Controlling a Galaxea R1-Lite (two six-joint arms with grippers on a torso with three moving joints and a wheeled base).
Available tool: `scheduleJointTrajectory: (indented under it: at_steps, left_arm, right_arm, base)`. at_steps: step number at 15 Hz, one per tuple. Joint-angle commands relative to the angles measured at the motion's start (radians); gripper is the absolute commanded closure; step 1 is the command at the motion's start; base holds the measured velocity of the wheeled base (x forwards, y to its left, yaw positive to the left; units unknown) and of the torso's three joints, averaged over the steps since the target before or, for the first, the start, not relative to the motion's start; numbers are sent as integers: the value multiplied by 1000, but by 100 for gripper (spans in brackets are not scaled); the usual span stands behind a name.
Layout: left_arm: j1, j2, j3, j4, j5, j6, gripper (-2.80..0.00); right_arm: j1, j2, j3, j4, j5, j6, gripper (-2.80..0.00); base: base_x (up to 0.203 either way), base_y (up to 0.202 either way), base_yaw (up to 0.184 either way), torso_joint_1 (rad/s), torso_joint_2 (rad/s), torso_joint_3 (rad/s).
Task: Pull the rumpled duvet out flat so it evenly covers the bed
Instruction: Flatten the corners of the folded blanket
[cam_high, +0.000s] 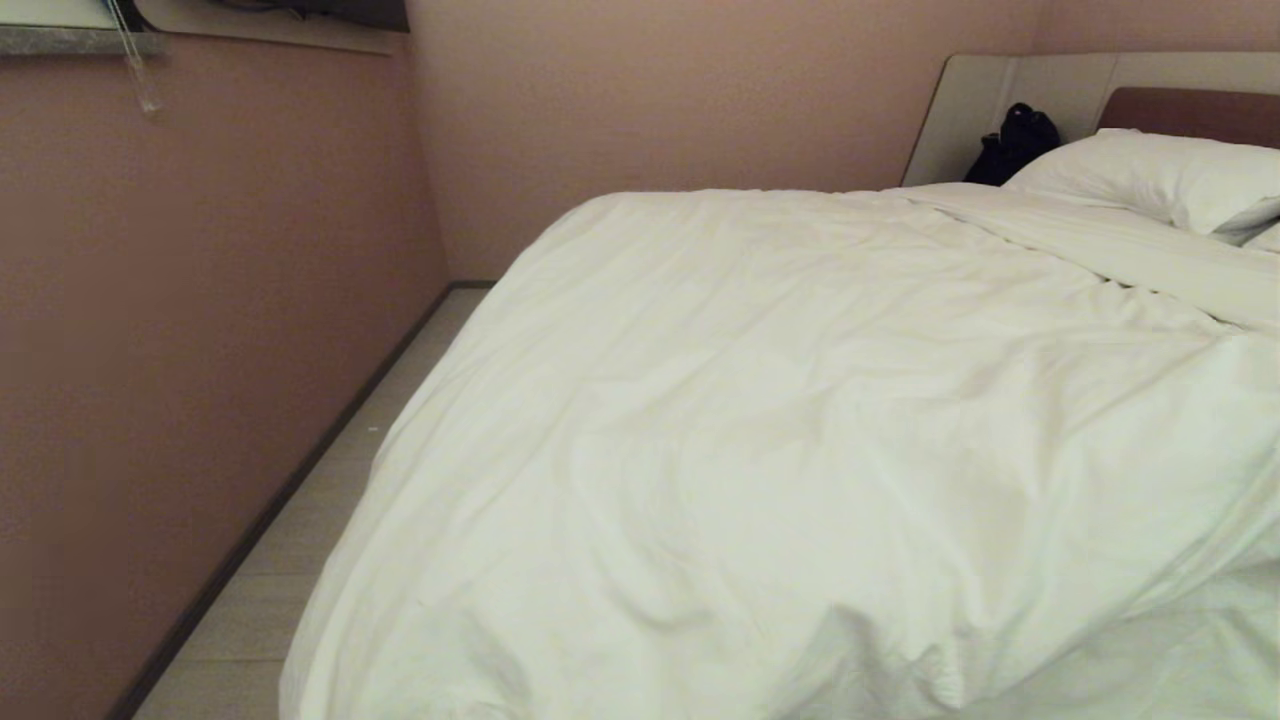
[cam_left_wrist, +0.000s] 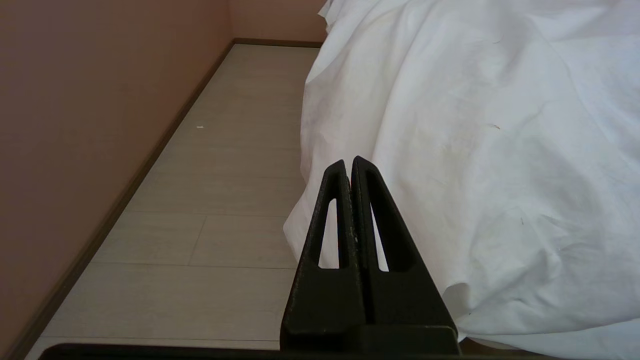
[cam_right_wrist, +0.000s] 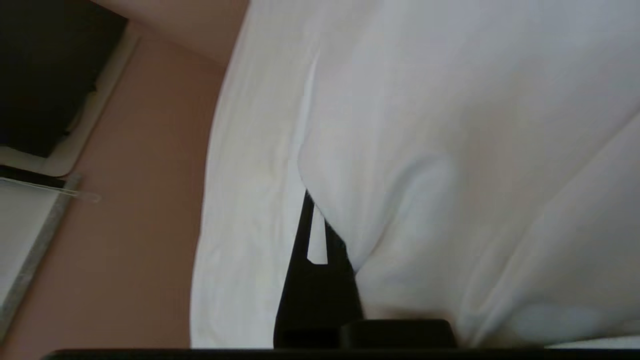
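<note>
The puffy white duvet (cam_high: 800, 420) lies creased over the whole bed (cam_high: 985, 110), and its edge hangs down the side toward the floor. Neither arm shows in the head view. In the right wrist view my right gripper (cam_right_wrist: 312, 200) is shut on a fold of the duvet (cam_right_wrist: 425, 125). One black finger (cam_right_wrist: 300, 240) shows and the other is hidden under the cloth. My left gripper (cam_left_wrist: 349, 162) is shut with nothing in it. It hangs low beside the draped duvet (cam_left_wrist: 475, 150), apart from it.
A white pillow (cam_high: 1150, 175) and a black bag (cam_high: 1015, 140) lie at the headboard. A pink wall (cam_high: 200, 350) runs along the bed's left side, with a narrow strip of pale floor (cam_left_wrist: 225, 175) between. A window sill (cam_high: 70, 40) sits high on that wall.
</note>
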Motion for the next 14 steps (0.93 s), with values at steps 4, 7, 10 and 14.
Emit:
scheduleJointTrajectory:
  at_steps: [4, 7, 10, 14]
  left_arm:
    - [0, 0, 0, -1, 1, -1, 0]
    - [0, 0, 0, -1, 1, -1, 0]
    - [0, 0, 0, -1, 1, -1, 0]
    - [0, 0, 0, -1, 1, -1, 0]
  right_arm:
    - [-3, -177, -5, 593, -76, -68, 0]
    - [-3, -196, 112, 666, -334, -245, 0]
    - [-6, -162, 174, 676, -441, -295, 0]
    - [-4, -87, 220, 672, -604, -383, 0]
  base:
    - [0, 0, 0, 0, 0, 0]
    - [0, 0, 0, 0, 0, 0]
    - [0, 0, 0, 0, 0, 0]
    - [0, 0, 0, 0, 0, 0]
